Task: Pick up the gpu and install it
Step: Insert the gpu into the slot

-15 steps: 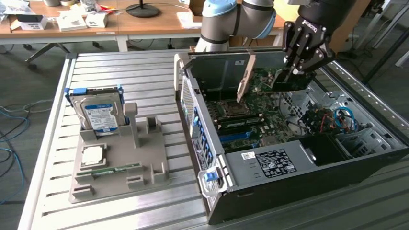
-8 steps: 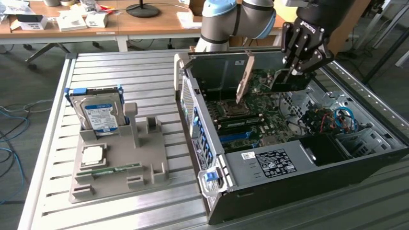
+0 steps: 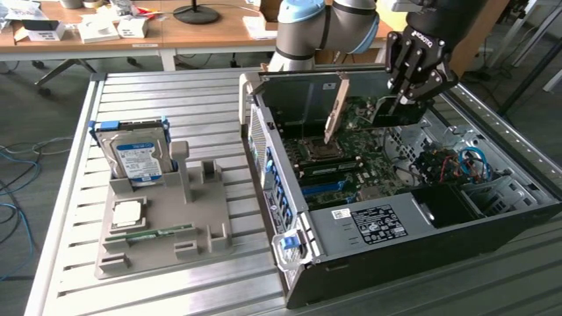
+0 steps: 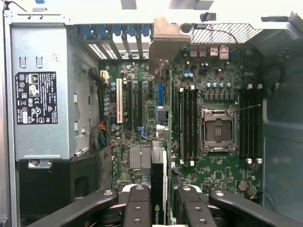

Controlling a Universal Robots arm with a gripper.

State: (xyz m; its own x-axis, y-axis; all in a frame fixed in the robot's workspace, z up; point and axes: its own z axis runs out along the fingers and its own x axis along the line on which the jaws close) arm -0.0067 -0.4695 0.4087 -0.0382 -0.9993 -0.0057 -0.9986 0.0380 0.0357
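Indoors — slatted table [image 3: 158,92], desks [image 3: 210,36] behind, gpu [image 4: 158,171] in hand [image 4: 159,208]

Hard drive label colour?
Blue and white; the hard drive label shows best in the exterior view.

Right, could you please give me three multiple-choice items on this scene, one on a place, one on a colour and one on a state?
1. Where is the hard drive? A inside the computer case; B upright in the grey holder; C flat on the wooden desk.
2. What colour is the frame around it? A red; B yellow; C blue.
3. What is the claw doing? A gripping the gpu; B hanging open; C gripping a memory stick.
Answers: B, it stands on edge in the holder; C, the frame shows blue; A, the claw is shut on the gpu above the motherboard.
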